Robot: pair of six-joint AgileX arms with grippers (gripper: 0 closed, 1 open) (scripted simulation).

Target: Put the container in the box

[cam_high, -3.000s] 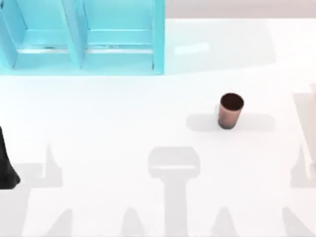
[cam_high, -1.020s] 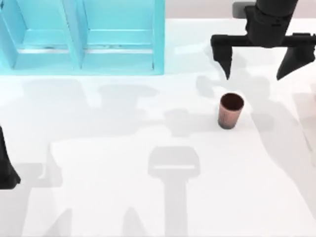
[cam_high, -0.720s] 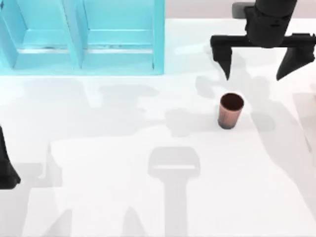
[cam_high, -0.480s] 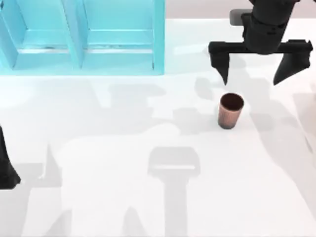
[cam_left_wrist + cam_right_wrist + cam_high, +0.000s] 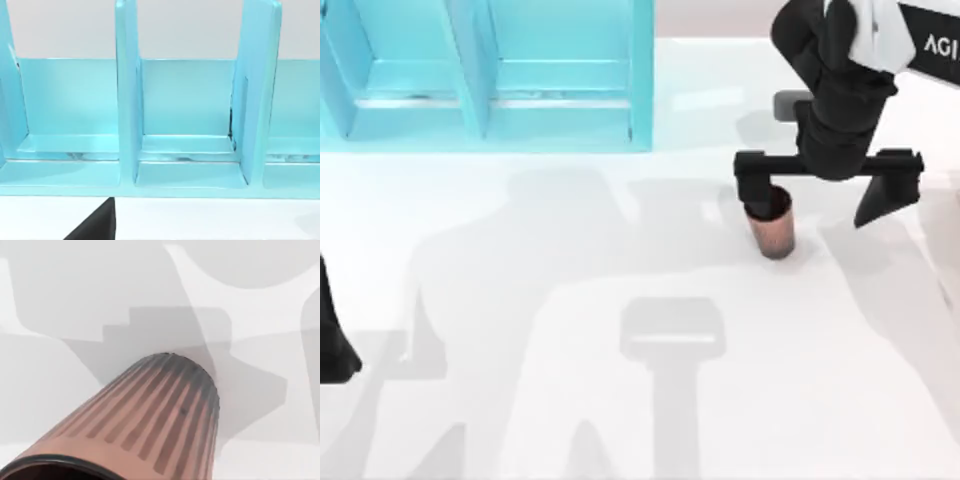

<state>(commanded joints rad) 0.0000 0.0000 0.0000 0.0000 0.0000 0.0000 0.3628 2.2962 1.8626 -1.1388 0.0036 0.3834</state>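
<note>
The container [image 5: 775, 234], a small copper-brown ribbed cup with a dark rim, leans to the left on the white table right of centre. My right gripper [image 5: 810, 212] hangs over it, open wide. One finger [image 5: 753, 195] overlaps the cup's rim on its left side, and the other finger [image 5: 876, 200] stands well off to the cup's right. The right wrist view looks down the container's ribbed side [image 5: 155, 420] from close up. The box [image 5: 485, 75], light blue with upright dividers, sits at the far left of the table; its compartments [image 5: 185, 125] face the left wrist camera.
My left arm [image 5: 330, 340] is parked at the table's left edge, and a dark part of it [image 5: 97, 227] juts into the left wrist view. White tabletop [image 5: 620, 250] lies open between the cup and the box.
My right gripper has dropped and come forward from behind the cup, so one finger now overlaps the rim. The cup has tipped to the left, and my left arm has stayed put.
</note>
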